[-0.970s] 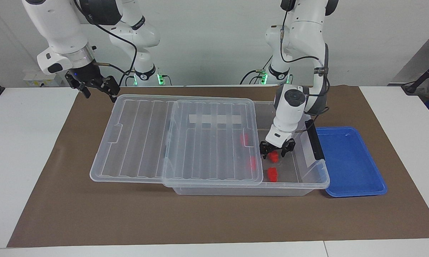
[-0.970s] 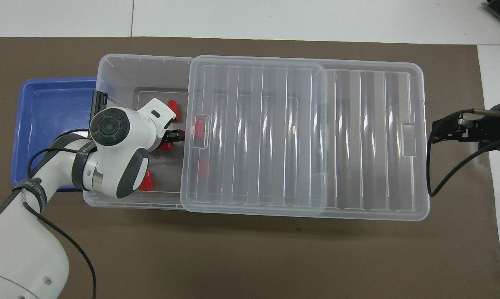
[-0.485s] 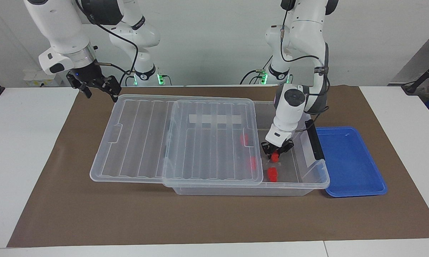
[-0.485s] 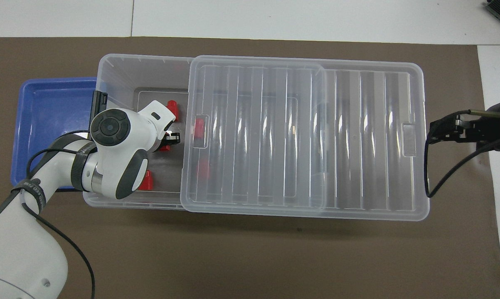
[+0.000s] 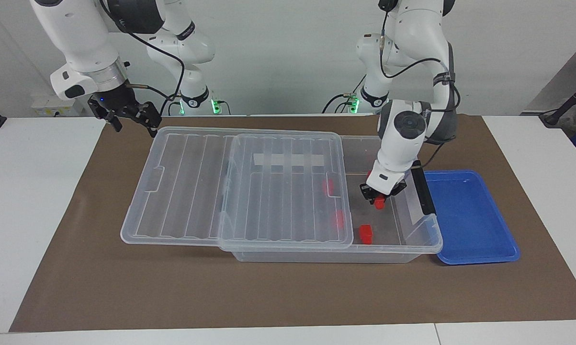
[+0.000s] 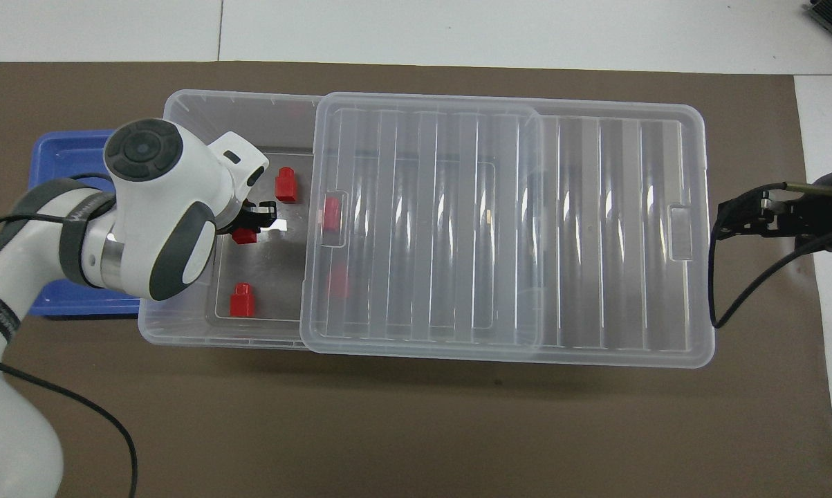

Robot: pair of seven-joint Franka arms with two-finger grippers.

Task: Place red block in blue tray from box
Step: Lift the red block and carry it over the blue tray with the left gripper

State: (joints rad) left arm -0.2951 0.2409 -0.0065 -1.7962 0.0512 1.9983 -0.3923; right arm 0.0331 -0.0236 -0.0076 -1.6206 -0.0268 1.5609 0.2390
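Note:
My left gripper is shut on a red block and holds it just above the floor of the clear box, in the box's uncovered end. Two more red blocks lie loose on the box floor, and others show through the lid. The blue tray lies beside the box at the left arm's end of the table and holds nothing. My right gripper waits open over the mat at the right arm's end.
The ribbed clear lid lies slid along the box toward the right arm's end and overhangs that end. A black clip handle stands up between the box and the tray. A brown mat covers the table.
My left gripper closed on the red block, then rose and shifted toward the tray end with it. The right arm has barely moved.

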